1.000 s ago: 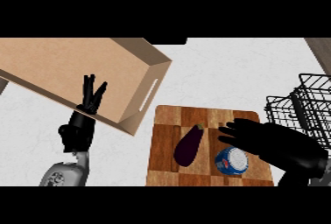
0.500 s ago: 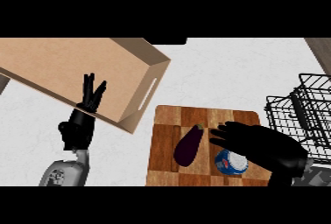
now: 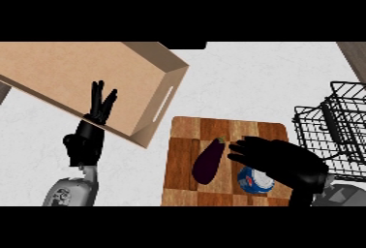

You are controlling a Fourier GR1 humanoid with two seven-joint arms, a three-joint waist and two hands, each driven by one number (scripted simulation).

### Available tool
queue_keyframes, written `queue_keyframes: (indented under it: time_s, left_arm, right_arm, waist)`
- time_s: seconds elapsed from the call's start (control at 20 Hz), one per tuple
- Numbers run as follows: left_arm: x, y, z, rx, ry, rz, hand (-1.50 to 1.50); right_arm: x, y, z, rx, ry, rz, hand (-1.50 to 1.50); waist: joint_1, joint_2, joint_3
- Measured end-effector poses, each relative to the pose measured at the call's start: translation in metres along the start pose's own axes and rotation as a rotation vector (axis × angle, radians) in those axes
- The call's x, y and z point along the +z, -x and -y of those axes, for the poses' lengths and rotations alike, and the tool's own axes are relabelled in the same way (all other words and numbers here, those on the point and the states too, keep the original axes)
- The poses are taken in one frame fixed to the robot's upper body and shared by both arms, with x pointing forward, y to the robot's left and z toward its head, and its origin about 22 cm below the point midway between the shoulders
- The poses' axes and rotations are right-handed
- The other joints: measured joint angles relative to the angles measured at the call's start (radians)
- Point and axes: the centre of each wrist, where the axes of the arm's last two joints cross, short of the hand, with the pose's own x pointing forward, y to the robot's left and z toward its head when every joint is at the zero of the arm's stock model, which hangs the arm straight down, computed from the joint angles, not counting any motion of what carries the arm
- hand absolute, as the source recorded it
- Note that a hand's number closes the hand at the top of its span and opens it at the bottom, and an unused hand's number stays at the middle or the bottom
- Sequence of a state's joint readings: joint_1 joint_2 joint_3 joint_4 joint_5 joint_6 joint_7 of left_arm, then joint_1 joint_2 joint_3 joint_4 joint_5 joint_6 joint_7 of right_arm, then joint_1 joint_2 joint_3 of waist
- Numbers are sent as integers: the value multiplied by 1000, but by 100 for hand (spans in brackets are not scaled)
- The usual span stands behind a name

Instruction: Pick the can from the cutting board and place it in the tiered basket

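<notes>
Head view: right hand (image 3: 282,160), fingers spread and grasping nothing, hovers over the can (image 3: 254,180) at the cutting board's (image 3: 214,133) five o'clock, apparently reaching; closing round it likely comes next.

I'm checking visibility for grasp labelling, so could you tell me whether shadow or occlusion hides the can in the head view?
Head view: lighting is flat, without glare; the right hand covers the can's upper edge, leaving its blue-and-white top showing; the eggplant casts only a faint shadow on the cutting board.
</notes>
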State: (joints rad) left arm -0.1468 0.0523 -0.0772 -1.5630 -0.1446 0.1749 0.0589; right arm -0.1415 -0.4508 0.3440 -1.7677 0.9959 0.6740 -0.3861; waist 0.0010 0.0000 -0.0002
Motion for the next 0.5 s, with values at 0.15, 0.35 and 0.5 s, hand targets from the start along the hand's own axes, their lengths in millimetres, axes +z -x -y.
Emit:
queue_keyframes:
  time_s: [0.15, 0.35, 0.5]
  left_arm:
    - [5, 1, 0, 5, 1, 5, 0]
    - [3, 1, 6, 3, -3, 0, 0]
    - [1, 3, 3, 3, 0, 1, 0]
  right_arm:
    - [0, 0, -4, -12, 2, 1, -150]
    - [-5, -2, -15, -41, 16, 11, -150]
    - [-8, 3, -20, -61, 40, 18, 150]
  waist:
    - [0, 0, 0]
    - [-1, 0, 0]
    - [-1, 0, 0]
